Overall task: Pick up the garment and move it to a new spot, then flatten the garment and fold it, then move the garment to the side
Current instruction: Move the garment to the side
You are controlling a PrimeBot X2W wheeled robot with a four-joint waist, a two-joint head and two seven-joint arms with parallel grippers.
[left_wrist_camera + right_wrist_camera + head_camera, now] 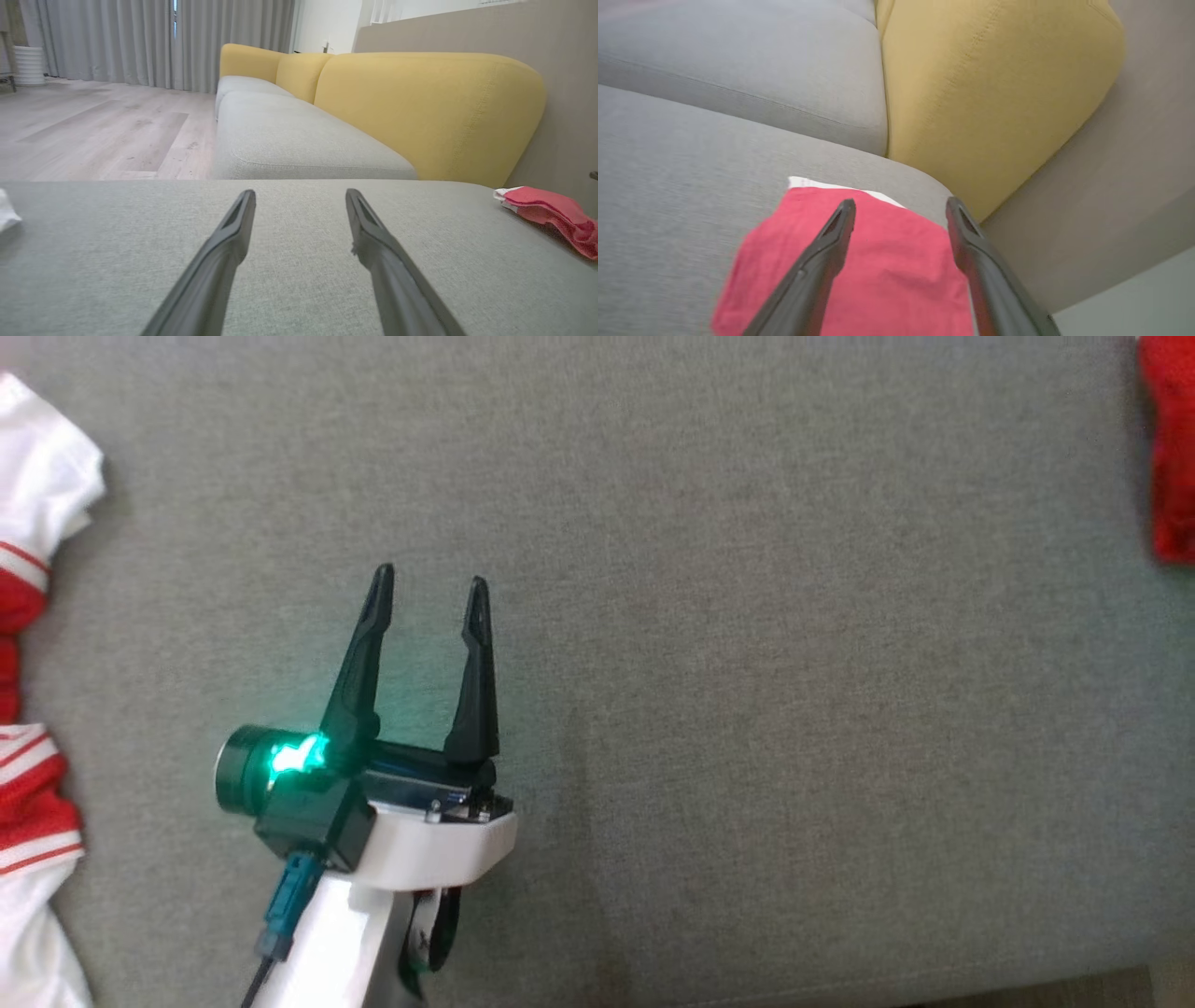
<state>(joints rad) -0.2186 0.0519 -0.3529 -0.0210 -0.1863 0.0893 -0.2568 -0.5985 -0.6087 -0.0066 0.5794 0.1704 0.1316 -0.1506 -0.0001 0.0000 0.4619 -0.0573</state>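
My left gripper (430,577) ends in two long, near-black fingers (359,663) that taper to narrow tips, set on a glossy dark base with small silver screws (435,814) along its near edge. On its left side sits a round, dark green camera barrel (245,770) with a bright green light (297,756), and nearer me a teal plug (291,889) feeds a thin black cable (257,985) beside my white wrist shell (439,849). My right gripper (900,203) has the same matte dark fingers, each with a shallow groove by the tip.

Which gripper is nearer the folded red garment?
Right. The right gripper is pointing toward the garment; the left gripper is over bare cushion, well away.
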